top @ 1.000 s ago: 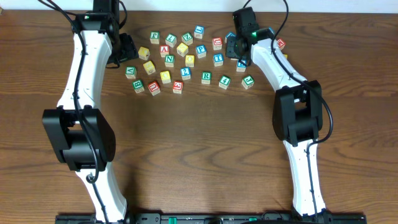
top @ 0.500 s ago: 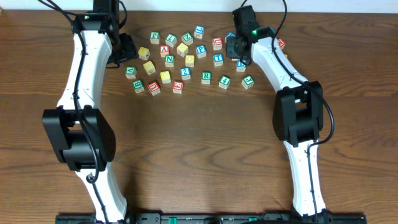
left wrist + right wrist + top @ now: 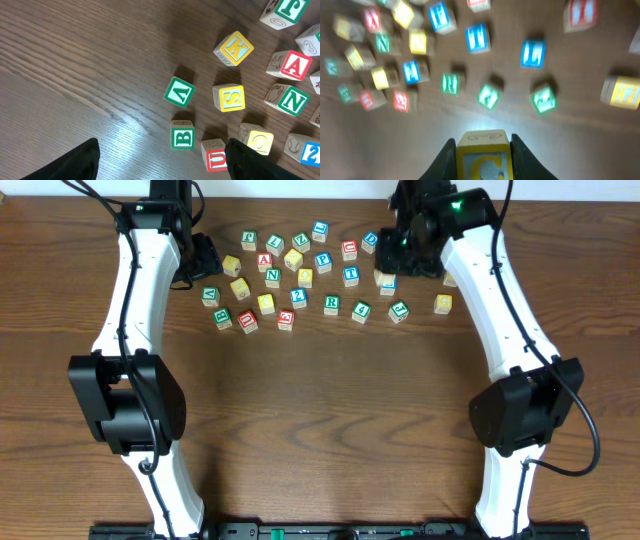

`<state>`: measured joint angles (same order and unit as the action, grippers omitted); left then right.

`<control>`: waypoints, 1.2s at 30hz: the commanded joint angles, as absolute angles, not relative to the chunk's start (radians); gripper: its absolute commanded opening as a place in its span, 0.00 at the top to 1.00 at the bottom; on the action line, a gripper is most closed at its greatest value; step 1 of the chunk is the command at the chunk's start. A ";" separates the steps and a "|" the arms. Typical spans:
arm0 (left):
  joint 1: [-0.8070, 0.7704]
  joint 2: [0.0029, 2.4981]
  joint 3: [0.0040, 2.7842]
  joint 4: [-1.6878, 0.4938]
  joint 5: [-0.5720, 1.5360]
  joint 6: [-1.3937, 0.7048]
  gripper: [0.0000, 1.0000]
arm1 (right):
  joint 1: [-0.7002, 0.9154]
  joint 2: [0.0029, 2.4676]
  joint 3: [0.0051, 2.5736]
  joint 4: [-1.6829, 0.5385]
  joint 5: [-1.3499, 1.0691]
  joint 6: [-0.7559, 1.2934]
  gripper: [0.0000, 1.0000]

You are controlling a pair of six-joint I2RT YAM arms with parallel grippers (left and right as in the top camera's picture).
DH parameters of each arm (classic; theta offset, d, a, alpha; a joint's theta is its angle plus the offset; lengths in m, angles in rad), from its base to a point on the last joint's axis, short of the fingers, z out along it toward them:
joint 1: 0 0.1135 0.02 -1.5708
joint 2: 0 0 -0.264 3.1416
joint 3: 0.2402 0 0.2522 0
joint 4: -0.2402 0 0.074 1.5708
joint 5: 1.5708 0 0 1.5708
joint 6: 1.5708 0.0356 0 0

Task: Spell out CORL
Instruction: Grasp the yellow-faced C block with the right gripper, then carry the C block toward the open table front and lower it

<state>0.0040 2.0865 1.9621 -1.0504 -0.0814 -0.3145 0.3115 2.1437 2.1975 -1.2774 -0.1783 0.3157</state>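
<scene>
My right gripper (image 3: pixel 482 152) is shut on a yellow-edged block with a C (image 3: pixel 482 161) and holds it above the table, at the right end of the block cluster in the overhead view (image 3: pixel 408 242). A green R block (image 3: pixel 332 303), a blue L block (image 3: pixel 532 53) and a yellow O block (image 3: pixel 260 141) lie among the scattered blocks. My left gripper (image 3: pixel 162 165) is open and empty at the cluster's left edge, also seen in the overhead view (image 3: pixel 205 255). A green B block (image 3: pixel 182 135) lies between its fingers' line.
Several lettered blocks lie in a loose cluster at the back of the brown wooden table (image 3: pixel 320 410). A yellow block (image 3: pixel 443 303) lies apart at the right. Bare wood stretches in front of the cluster.
My right arm has swung up and to the right, its gripper risen over the cluster's right end. The yellow block at the right is now uncovered. The left arm has not moved.
</scene>
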 commanded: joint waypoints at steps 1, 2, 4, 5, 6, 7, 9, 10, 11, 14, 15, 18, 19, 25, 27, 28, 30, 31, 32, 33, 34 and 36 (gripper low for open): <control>0.004 2.096 1.967 -1.053 -0.091 -0.312 0.21 | 0.362 2.172 2.147 -1.333 -0.208 0.297 0.84; 0.004 2.096 1.967 -1.053 -0.091 -0.312 0.21 | 0.374 2.173 2.129 -1.336 -0.208 0.298 0.84; 0.004 2.096 1.967 -1.054 -0.091 -0.312 0.21 | 0.412 2.178 2.069 -1.322 -0.208 0.298 0.84; 0.004 2.096 1.967 -1.054 -0.091 -0.312 0.21 | 0.430 2.179 2.039 -1.309 -0.208 0.298 0.84; 0.004 2.096 1.967 -1.054 -0.091 -0.312 0.21 | 0.443 2.179 2.017 -1.298 -0.208 0.298 0.84; 0.005 2.096 1.967 -1.053 -0.092 -0.311 0.21 | 0.469 2.179 1.971 -1.275 -0.209 0.299 0.84; 0.015 2.096 1.967 -1.045 -0.107 -0.308 0.21 | 0.506 2.179 1.914 -1.232 -0.209 0.299 0.84; 0.024 2.096 1.967 -1.041 -0.119 -0.309 0.21 | 0.522 2.179 1.895 -1.211 -0.209 0.299 0.84; 0.035 2.096 1.967 -1.036 -0.126 -0.308 0.21 | 0.540 2.179 1.877 -1.187 -0.209 0.299 0.84; 0.084 2.096 1.967 -1.031 -0.125 -0.309 0.21 | 0.597 2.179 1.829 -1.106 -0.200 0.319 0.84; 0.105 2.096 1.967 -1.032 -0.125 -0.309 0.21 | 0.617 2.179 1.810 -1.076 -0.180 0.348 0.84; 0.148 2.096 1.967 -1.039 -0.124 -0.309 0.21 | 0.665 2.179 1.766 -1.007 -0.116 0.449 0.84; 0.165 2.096 1.967 -1.044 -0.124 -0.310 0.21 | 0.689 2.179 1.740 -0.974 -0.097 0.484 0.84; 0.196 2.096 1.967 -1.062 -0.120 -0.313 0.21 | 0.774 2.179 1.686 -0.955 0.000 0.512 0.83; 0.196 2.096 1.967 -1.061 -0.120 -0.313 0.21 | 0.778 2.179 1.686 -0.963 0.001 0.514 0.83; 0.196 2.096 1.967 -1.061 -0.120 -0.313 0.21 | 0.779 2.179 1.686 -0.970 0.001 0.522 0.83; 0.196 2.096 1.967 -1.061 -0.120 -0.313 0.21 | 0.782 2.179 1.686 -0.976 0.001 0.533 0.83; 0.196 2.096 1.967 -1.061 -0.120 -0.313 0.21 | 0.783 2.179 1.686 -0.978 0.002 0.538 0.83; 0.196 2.096 1.967 -1.061 -0.120 -0.313 0.21 | 0.784 2.179 1.685 -0.978 0.002 0.539 0.82; 0.196 2.096 1.967 -1.061 -0.120 -0.313 0.21 | 0.785 2.179 1.686 -0.978 0.002 0.540 0.82; 0.196 2.096 1.967 -1.061 -0.120 -0.313 0.21 | 0.786 2.179 1.686 -0.978 0.002 0.546 0.81; 0.196 2.096 1.967 -1.061 -0.120 -0.313 0.21 | 0.788 2.179 1.686 -0.979 0.002 0.546 0.80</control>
<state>0.1955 2.0865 1.9621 -1.0550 -0.1112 -0.3145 0.7811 2.1704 1.6882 -0.9752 -0.0177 0.5194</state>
